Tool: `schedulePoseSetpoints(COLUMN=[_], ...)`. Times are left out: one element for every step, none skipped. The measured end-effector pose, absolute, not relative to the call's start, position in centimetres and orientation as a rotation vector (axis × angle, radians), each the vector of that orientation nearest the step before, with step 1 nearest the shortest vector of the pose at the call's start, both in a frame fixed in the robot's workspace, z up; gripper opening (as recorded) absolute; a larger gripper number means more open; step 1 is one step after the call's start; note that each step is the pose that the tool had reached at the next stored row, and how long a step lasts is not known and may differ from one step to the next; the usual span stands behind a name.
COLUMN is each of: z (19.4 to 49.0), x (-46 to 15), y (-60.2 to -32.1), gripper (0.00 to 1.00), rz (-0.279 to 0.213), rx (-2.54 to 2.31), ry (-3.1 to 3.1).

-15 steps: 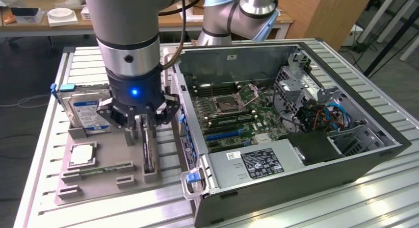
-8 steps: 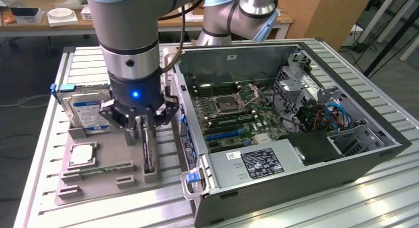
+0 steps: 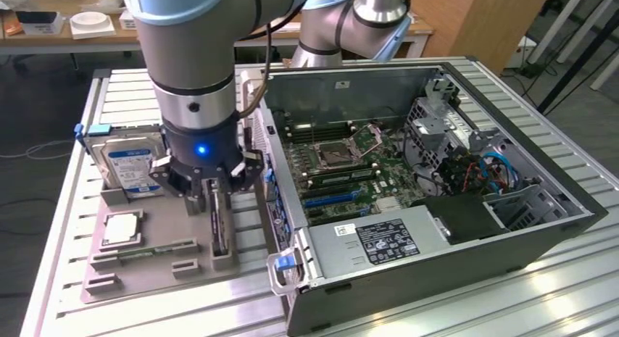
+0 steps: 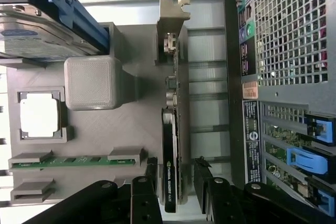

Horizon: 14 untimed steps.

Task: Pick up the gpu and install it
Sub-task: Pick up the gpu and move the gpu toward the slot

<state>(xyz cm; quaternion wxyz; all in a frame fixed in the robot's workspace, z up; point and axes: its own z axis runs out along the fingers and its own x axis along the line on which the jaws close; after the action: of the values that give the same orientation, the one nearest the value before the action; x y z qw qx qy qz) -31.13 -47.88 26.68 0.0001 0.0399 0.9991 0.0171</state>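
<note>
Exterior view: high, far back, looking down. Wrist view: close, straight down. Shared: tray [image 3: 169,225] [image 4: 139,127], gpu [image 3: 220,228] [image 4: 178,103], computer case [image 3: 445,275] [image 4: 286,35].

A ribbed metal table [image 3: 541,293] carries a grey parts tray [image 3: 155,268] near one side edge, with an open computer case [image 3: 435,279] just beside it.

gpu [image 4: 170,156] upright in tray [image 4: 142,129] beside case [image 3: 541,239]
</note>
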Motion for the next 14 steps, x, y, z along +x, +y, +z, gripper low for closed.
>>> schedulePoseSetpoints(z=[26.5,26.3,26.1,25.9,25.8,25.6,25.4,25.2,25.0,24.9,24.7,24.5,24.3,24.1], x=[-31.2,-31.2,-31.2,-31.2,-31.3,-31.3,-31.3,-31.4,-31.4,-31.4,-31.5,-31.5,-31.5,-31.5], y=[-47.9,-47.9,-47.9,-47.9,-47.9,-47.9,-47.9,-47.9,-47.9,-47.9,-47.9,-47.9,-47.9,-47.8], gripper=[0.42,0.42,0.42,0.42,0.42,0.42,0.42,0.42,0.42,0.42,0.42,0.42,0.42,0.42], rz=[0.054,0.054,0.054,0.054,0.054,0.054,0.054,0.054,0.054,0.054,0.054,0.054,0.054,0.054], rx=[0.125,0.125,0.125,0.125,0.125,0.125,0.125,0.125,0.125,0.125,0.125,0.125,0.125,0.125], ry=[3.138,3.138,3.139,3.138,3.139,3.138,3.138,3.139,3.139,3.138,3.138,3.138,3.138,3.138])
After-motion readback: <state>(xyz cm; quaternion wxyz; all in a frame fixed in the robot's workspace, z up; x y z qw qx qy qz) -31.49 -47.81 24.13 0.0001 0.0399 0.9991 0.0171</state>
